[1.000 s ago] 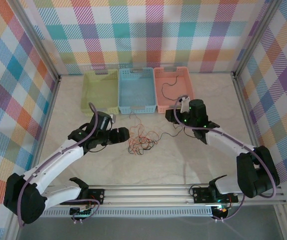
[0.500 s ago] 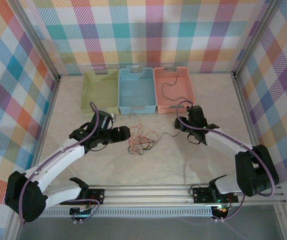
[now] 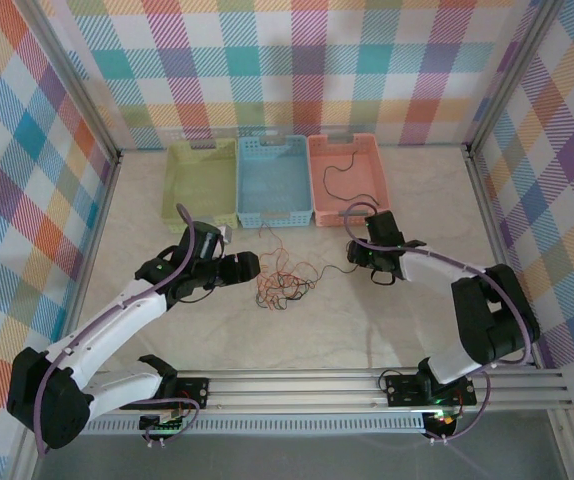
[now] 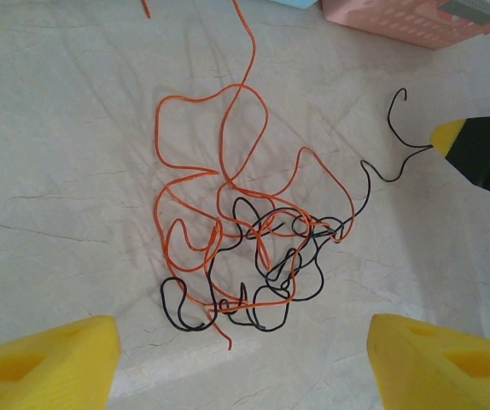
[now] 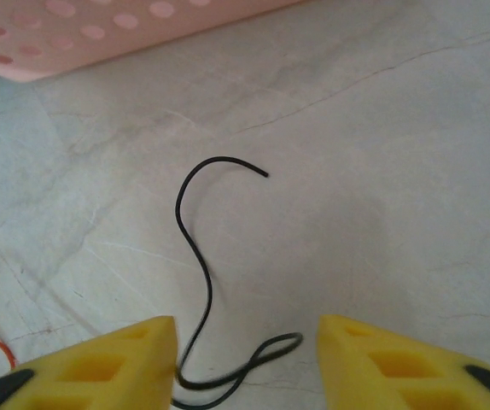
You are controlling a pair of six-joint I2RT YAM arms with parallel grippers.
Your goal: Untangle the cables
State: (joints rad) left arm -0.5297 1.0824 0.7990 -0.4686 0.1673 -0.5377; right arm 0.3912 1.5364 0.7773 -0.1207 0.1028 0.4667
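A tangle of cables (image 3: pixel 282 283) lies mid-table, an orange-red cable (image 4: pixel 253 53) wound with a dark one (image 4: pixel 266 231). My left gripper (image 3: pixel 252 268) hovers just left of it, open (image 4: pixel 241 376), the tangle ahead of its yellow fingers (image 4: pixel 40 363). The dark cable's free end (image 5: pixel 210 286) trails right. My right gripper (image 3: pixel 354 254) is low over that end, open (image 5: pixel 245 359), with a loop of it lying between the fingers (image 5: pixel 399 363), not pinched. Its tip (image 4: pixel 446 135) shows in the left wrist view. A short black cable (image 3: pixel 328 182) lies in the pink basket (image 3: pixel 365 190).
Three baskets stand in a row at the back: green (image 3: pixel 202 185), blue (image 3: pixel 272 180) and pink, whose wall (image 5: pixel 100 34) is close beyond my right gripper. Plaid walls enclose the table. A metal rail (image 3: pixel 367 385) runs along the near edge.
My right gripper has come away from the pink basket, down and toward the table's middle, and now sits over the dark cable's end. The left arm and tangle have not moved.
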